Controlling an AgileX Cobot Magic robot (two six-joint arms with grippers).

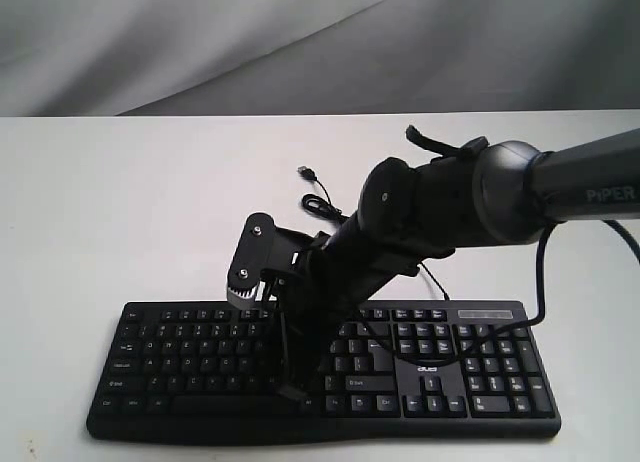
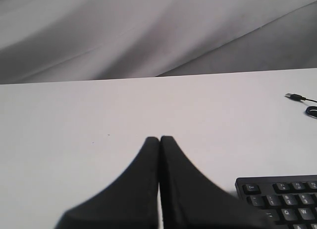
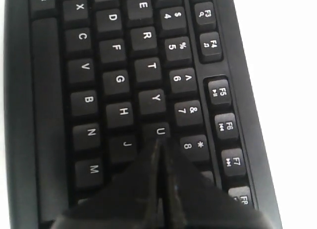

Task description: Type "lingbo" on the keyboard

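The right gripper (image 3: 159, 145) is being held with fingers (image 3: 138, 189) pressed together over the keyboard (image 3: 49, 115) near its U key (image 3: 159, 131), so one narrow tip can strike single keys.

Keyboard (image 1: 470, 372) on table (image 1: 120, 202), cable (image 1: 322, 200) behind it, right fingers (image 3: 133, 189) above its middle keys

The right arm (image 1: 560, 187) reaches in from the right, its wrist (image 1: 400, 207) bent steeply downward. The right jaws are closed, the 2 fingertips (image 3: 148, 184) meeting in a point aimed down, perhaps touching below. The left jaws are closed too, their 2 fingers (image 2: 133, 189) pressed together, roughly level.
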